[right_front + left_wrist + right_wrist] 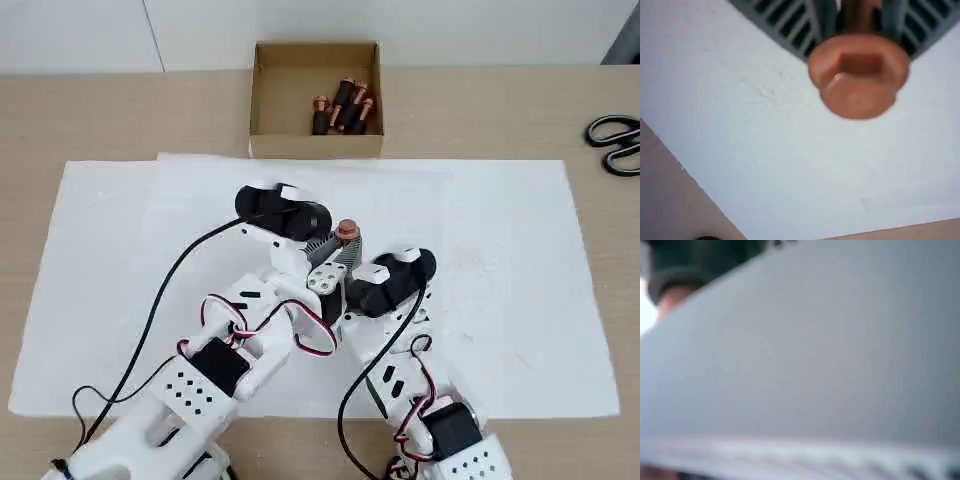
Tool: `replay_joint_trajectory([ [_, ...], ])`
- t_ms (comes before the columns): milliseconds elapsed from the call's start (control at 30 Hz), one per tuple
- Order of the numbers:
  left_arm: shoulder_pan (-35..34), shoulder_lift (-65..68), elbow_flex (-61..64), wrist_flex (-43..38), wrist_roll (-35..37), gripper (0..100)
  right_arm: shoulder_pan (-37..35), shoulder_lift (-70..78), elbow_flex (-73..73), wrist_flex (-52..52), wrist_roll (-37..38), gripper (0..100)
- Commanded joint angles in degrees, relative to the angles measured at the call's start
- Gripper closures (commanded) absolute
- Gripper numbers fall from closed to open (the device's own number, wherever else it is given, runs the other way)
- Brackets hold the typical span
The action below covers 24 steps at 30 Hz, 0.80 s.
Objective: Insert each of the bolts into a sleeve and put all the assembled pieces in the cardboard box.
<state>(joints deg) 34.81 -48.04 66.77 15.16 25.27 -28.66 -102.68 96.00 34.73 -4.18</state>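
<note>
Several assembled pieces (343,105) in cardboard box (268,90), left fingers (785,25) clamped on bolt (858,75), right arm (390,285), cannot tell its hold

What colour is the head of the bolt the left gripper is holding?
Copper-orange. The bolt head shows best in the left wrist view.

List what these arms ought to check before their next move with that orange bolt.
1. Bolt gripped by left tool: ok, grey fingers on both sides of it.
2. Bolt seated in a sleeve: cannot tell, the arms cover that.
3. Cardboard box open, with room: ok, assembled pieces fill one corner.
4. Way to the box: ok, just bare white sheet between.
5. Scissors out of the way: ok, lying off the sheet.
</note>
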Motion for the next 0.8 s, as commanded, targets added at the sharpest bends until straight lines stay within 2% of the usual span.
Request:
replay_joint_trajectory([
  [0,0.7,-0.7,-0.4,0.2,-0.2,99,-0.1,-1.3,0.5,-0.3,-0.4,99.5],
  [100,0.7,-0.7,-0.1,0.5,-1.2,91,-0.1,-1.3,0.5,-0.3,-0.4,99.5],
  [200,0.7,-0.7,-1.2,4.8,-1.1,82,-0.1,-1.3,0.5,-0.3,-0.4,99.5],
  [500,0.6,-0.8,-2.0,7.5,-1.3,81,-0.1,-1.3,0.5,-0.3,-0.4,99.5],
  [600,0.6,-0.8,-2.8,11.1,-1.9,79,-0.1,-1.3,0.5,-0.3,-0.4,99.5],
  [767,-2.7,-0.8,-8.7,23.7,-7.6,72,-0.1,-1.3,0.5,-0.3,-0.4,99.5],
])
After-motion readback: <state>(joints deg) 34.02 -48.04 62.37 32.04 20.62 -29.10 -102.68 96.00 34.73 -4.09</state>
